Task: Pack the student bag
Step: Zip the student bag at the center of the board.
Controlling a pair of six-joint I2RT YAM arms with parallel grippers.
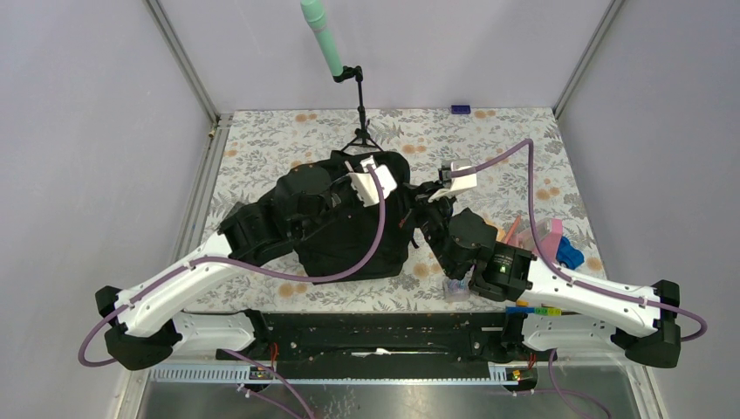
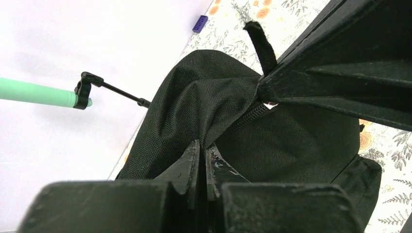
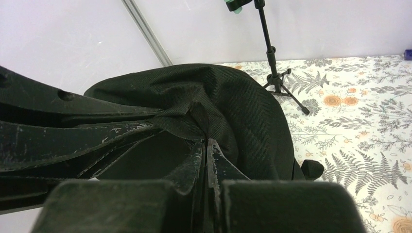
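student bag [image 1: 349, 246] on table [image 1: 262, 148] | tripod [image 1: 360, 118] behind it

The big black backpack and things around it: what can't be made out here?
- Top view: inside of the large black fabric backpack; left arm and right arm reach over it, hiding its contents.
- Top view: pink and blue items beside that arm; partly covered, too small to name.
- Top view: small dark blue object at the table's far edge; too small.
- Wrist views: only outer cloth shows; fingers fill the foreground.
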